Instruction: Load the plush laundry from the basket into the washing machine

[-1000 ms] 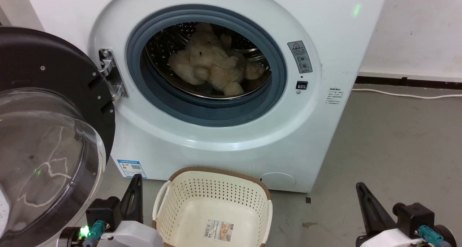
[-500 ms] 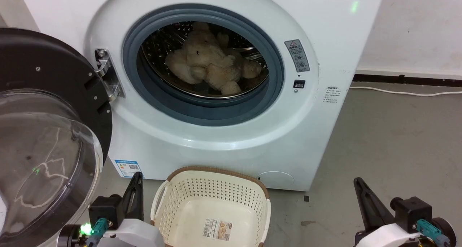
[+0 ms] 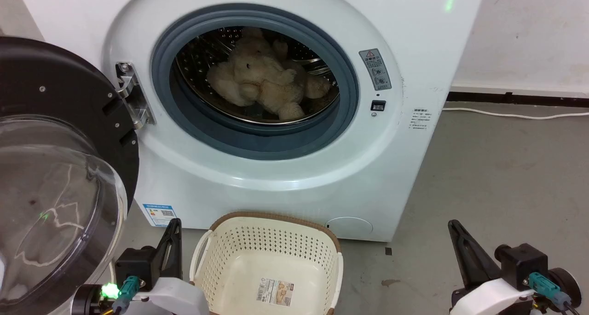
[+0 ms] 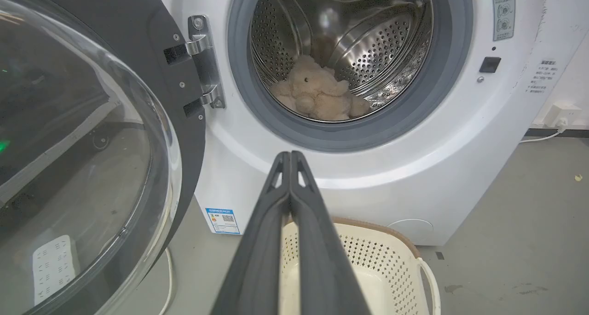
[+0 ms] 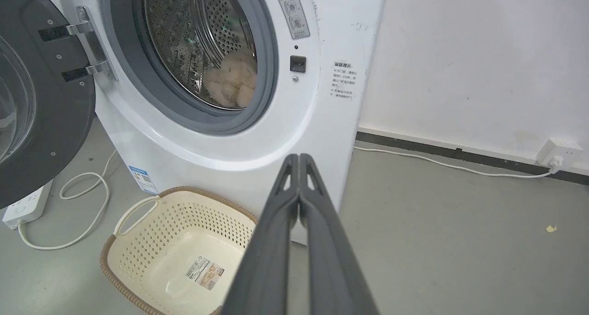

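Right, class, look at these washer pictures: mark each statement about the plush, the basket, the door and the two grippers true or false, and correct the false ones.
1. The plush laundry lies inside the washing machine. True.
2. The basket stands on the floor in front of the machine. True.
3. The basket holds a second toy. False: there is nothing in it but a label sticker on its bottom.
4. The door is shut. False: it stands swung open, at the robot's left.
5. The left gripper and the right gripper each have their fingers pressed together, holding nothing. True.
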